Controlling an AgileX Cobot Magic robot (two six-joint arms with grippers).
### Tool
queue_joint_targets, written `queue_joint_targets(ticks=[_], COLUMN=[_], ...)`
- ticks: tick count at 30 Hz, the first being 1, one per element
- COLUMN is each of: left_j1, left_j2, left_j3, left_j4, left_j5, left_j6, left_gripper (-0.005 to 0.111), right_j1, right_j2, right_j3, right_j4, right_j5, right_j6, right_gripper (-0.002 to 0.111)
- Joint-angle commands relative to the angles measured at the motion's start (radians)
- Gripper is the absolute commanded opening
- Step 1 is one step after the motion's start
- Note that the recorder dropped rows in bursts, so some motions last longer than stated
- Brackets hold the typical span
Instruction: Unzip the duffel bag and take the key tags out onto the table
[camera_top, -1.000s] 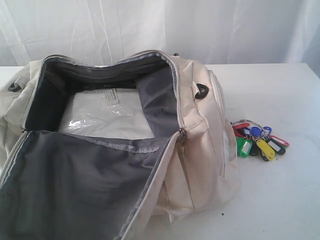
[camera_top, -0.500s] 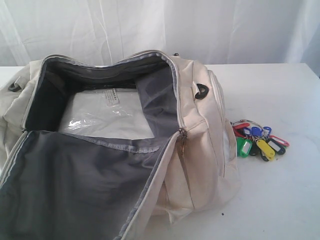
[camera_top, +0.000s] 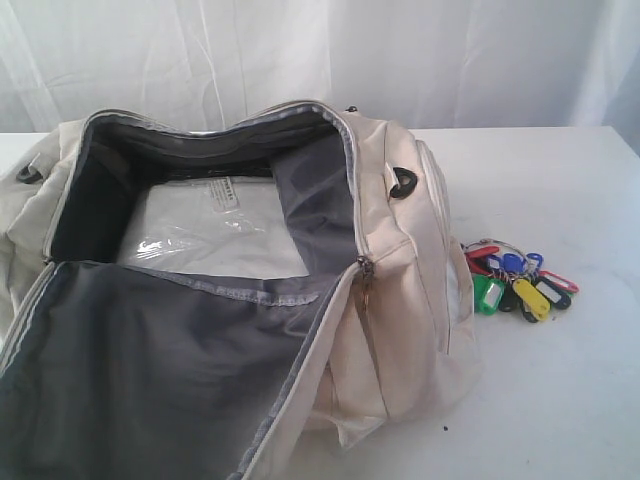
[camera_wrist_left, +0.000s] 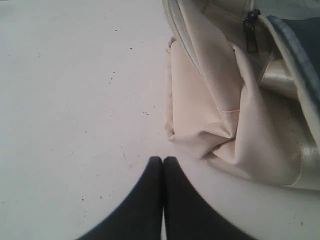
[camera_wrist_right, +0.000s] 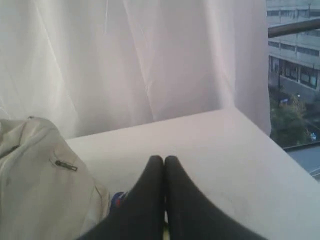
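Seemingly little of the job is being left undone, so the risks are being judged from how things are lying.

The table (camera_top: 560, 180) is being used as the resting surface beneath both grippers, and one of its edges is being seen ahead of the right gripper (camera_wrist_right: 164, 159) and off to one side. A careless sweep that way could be sending small things toward that edge.

The bag (camera_top: 400, 330) is lying unzipped, its flap folded open and its dark lining showing. One soft corner is sitting just ahead of and beside the left gripper (camera_wrist_left: 163, 160), apart from the tips. If that arm is being driven forward low, the cloth could be getting snagged and the whole bag dragged along.

The key tags (camera_top: 515, 283) are lying out on the table just beside the bag; whether they are touching it cannot be told. They are sitting close below the right gripper, toward the bag, and are being partly hidden by its fingers. A dragged or slumping bag could be pushing or covering them. A right gripper being lowered blindly could be knocking the bunch and spreading it.

Both grippers are being held pressed together, tips touching, with nothing pinched between them, so nothing is being carried that could be dropped.
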Motion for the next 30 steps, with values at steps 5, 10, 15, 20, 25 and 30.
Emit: queue_joint_targets(ticks=[5,10,15,20,25,30], left_j1=[0.0,0.0,0.0,0.0,0.0,0.0], left_j2=[-0.004,-0.004,-0.004,-0.004,-0.004,-0.004], left_j3=[0.003,0.003,0.003,0.003,0.003,0.003], left_j4=[-0.006,-0.006,-0.006,-0.006,-0.006,-0.006], left_j5=[0.006,0.006,0.006,0.006,0.006,0.006], left_j6=[0.001,0.001,0.001,0.001,0.001,0.001], left_gripper=[0.0,0.0,0.0,0.0,0.0,0.0], right_j1=[-0.011,-0.011,-0.011,-0.011,-0.011,-0.011], right_j2=[-0.005,-0.005,-0.005,-0.005,-0.005,-0.005], right_j3=[0.131,0.131,0.131,0.131,0.131,0.131], right_j4=[0.013,0.01,0.072,0.175,0.168,0.168], right_j5=[-0.078,-0.044,-0.027,0.035,0.085,0.087], right_j6=[-0.012,-0.067,-0.21,-0.354,-0.355,-0.355], right_gripper=[0.0,0.0,0.0,0.0,0.0,0.0])
